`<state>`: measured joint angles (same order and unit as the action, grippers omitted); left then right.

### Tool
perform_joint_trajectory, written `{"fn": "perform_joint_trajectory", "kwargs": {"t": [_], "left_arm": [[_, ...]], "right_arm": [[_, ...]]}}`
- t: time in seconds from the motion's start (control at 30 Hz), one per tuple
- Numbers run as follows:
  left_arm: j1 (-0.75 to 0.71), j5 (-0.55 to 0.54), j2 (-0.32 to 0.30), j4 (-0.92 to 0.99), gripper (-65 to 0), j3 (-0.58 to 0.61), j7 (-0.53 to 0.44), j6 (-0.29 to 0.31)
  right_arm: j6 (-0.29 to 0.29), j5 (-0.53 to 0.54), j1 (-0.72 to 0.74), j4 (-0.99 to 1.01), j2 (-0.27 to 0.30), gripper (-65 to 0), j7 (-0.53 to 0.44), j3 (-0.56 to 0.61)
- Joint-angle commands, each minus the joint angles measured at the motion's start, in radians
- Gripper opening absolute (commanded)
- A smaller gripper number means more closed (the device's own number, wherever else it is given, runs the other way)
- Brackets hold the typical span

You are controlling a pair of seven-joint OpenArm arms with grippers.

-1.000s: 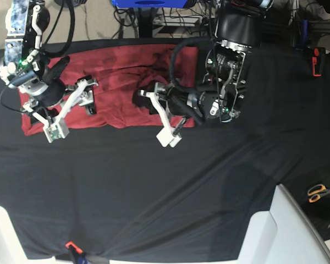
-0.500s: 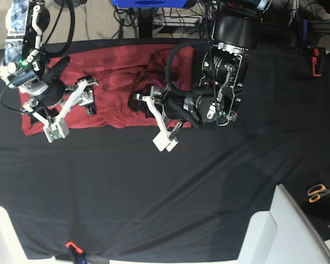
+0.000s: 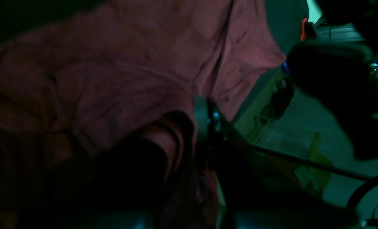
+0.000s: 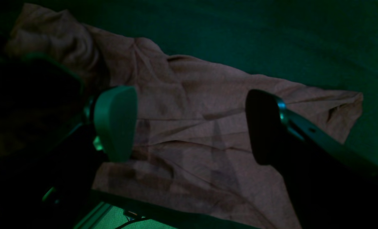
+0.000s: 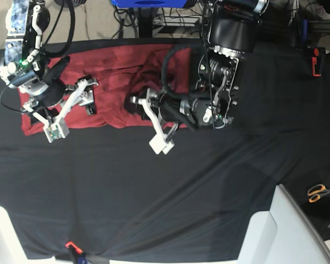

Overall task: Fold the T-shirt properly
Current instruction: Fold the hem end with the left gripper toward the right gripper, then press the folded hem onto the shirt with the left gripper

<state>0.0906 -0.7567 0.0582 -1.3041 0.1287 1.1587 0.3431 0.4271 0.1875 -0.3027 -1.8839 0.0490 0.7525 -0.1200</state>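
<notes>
The left pincer [image 5: 136, 103] grips a fold of the T-shirt [image 5: 113, 71] at the bench's [image 5: 170, 203] twelve o'clock; the right pincer [image 5: 71, 113] hovers spread wide above it.

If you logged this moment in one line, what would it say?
stage: folding | T-shirt: rumpled on black cloth | left gripper: shut on T-shirt | right gripper: open above T-shirt

Table draped in black cloth [image 5: 154, 192], red T-shirt [image 5: 113, 69] rumpled at far edge, orange-handled scissors [image 5: 320, 192] at side
</notes>
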Motion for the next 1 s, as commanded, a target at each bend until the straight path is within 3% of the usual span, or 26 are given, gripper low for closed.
{"fn": "perform_joint_trajectory", "kwargs": {"t": [0.0,0.4,0.6,0.73,0.97], "left_arm": [[0.015,-0.027,0.016,-0.015,-65.0,0.001,-0.01,0.007],[0.056,-0.025,0.042,0.108,-65.0,0.004,-0.012,0.009],[0.056,-0.025,0.045,0.108,-65.0,0.004,-0.012,0.009],[0.07,-0.025,0.045,0.116,-65.0,0.078,-0.012,0.009],[0.082,-0.025,0.048,0.119,-65.0,0.082,-0.013,0.007]], "right_arm": [[-0.003,0.011,0.006,-0.016,0.004,-14.9,-0.018,0.0],[-0.003,0.011,0.007,-0.016,0.004,-14.9,-0.02,-0.007],[-0.003,0.011,0.029,-0.016,-0.025,-14.9,-0.02,-0.105],[-0.003,0.011,0.032,-0.016,-0.025,-14.9,-0.02,-0.114],[-0.003,0.011,0.032,-0.016,-0.027,-14.9,-0.02,-0.112]]}}
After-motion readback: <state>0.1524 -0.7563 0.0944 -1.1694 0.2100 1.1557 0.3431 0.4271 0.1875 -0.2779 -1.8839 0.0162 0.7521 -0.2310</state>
